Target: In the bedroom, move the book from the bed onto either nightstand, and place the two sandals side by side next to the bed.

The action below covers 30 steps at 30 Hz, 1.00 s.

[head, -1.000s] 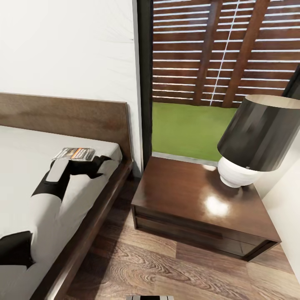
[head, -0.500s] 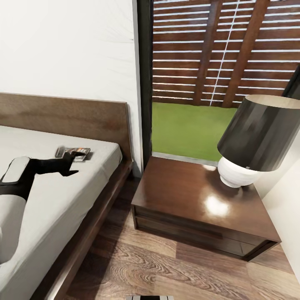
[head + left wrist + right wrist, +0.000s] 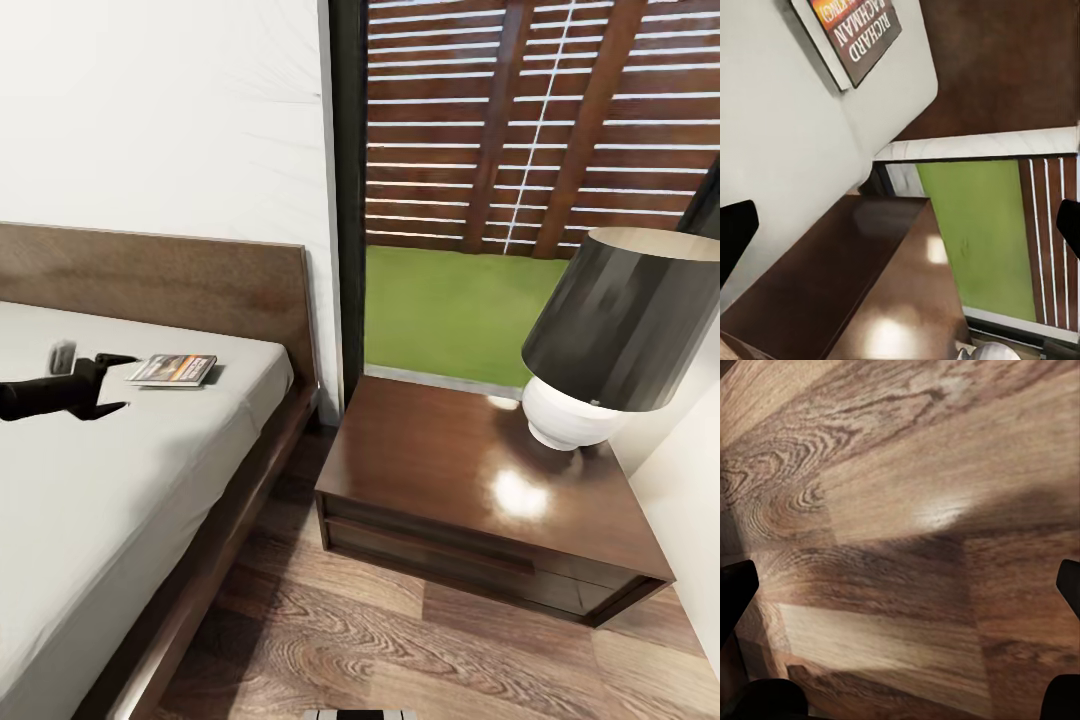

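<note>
1. Left gripper (image 3: 113, 382) is seen at the head view's left edge, held low over the bed (image 3: 120, 470); its two dark fingers are spread apart with nothing between them.
2. The book (image 3: 172, 370) lies flat on the mattress just beyond the fingertips, toward the headboard (image 3: 180, 285) — close to the upper finger (image 3: 115, 358), contact cannot be told.
3. In the left wrist view the book (image 3: 855, 34) shows its dark cover, orange band and pale lettering, resting on the grey mattress near the bed's corner; it sits ahead of the claw, not between the fingertips (image 3: 733, 240) seen at the two side edges.
4. Further right of the left gripper, past the bed's dark frame, the nightstand (image 3: 480, 490) stands on the wood-plank floor (image 3: 380, 640) — its glossy top is bare on the near side.
5. A lamp (image 3: 615, 335) with a white base and dark shade stands on the nightstand's far right corner.
6. Behind the nightstand a dark-framed window (image 3: 345, 190) shows green lawn and a slatted brown fence.
7. Right gripper (image 3: 900, 585) is seen in the right wrist view, pointed at plank floor (image 3: 907, 510); its dark fingertips sit at opposite edges, wide apart, holding nothing.
</note>
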Motion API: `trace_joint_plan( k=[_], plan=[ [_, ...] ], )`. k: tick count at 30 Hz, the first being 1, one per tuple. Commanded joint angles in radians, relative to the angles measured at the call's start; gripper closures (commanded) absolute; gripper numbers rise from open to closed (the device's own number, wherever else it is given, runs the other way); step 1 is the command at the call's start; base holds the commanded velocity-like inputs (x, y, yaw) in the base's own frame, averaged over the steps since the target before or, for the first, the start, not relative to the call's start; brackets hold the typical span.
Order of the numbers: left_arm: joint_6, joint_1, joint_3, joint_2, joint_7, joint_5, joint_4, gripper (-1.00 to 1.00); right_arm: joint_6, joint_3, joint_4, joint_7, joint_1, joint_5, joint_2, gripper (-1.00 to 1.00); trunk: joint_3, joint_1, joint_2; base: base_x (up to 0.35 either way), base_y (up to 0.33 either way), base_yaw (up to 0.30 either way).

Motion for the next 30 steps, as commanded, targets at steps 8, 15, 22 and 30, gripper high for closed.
trace_joint_plan(
  k=[8, 15, 22, 30],
  plan=[
    [0.006, -0.001, 0.013, 0.073, 0.009, 0.021, 0.012, -1.00, 0.010, 0.003, 0.003, 0.006, -0.001, -0.011, -0.001, -1.00, -0.001, 0.000, 0.000, 0.000, 0.000, 0.000],
    [0.011, -0.001, 0.014, 0.092, -0.008, 0.039, 0.017, -1.00, 0.010, 0.003, 0.003, 0.006, -0.002, -0.013, -0.001, -1.00, -0.001, 0.000, 0.000, 0.000, 0.000, 0.000],
    [0.015, 0.002, 0.012, 0.097, -0.054, 0.055, 0.019, -1.00, 0.010, 0.002, 0.003, 0.006, -0.002, -0.014, -0.001, -1.00, -0.001, 0.000, 0.000, 0.000, 0.000, 0.000],
    [0.015, 0.002, 0.012, 0.097, -0.062, 0.051, 0.021, -1.00, 0.010, 0.002, 0.003, 0.006, -0.001, -0.015, 0.000, -1.00, -0.001, 0.000, 0.000, 0.000, 0.000, 0.000]
  ],
)
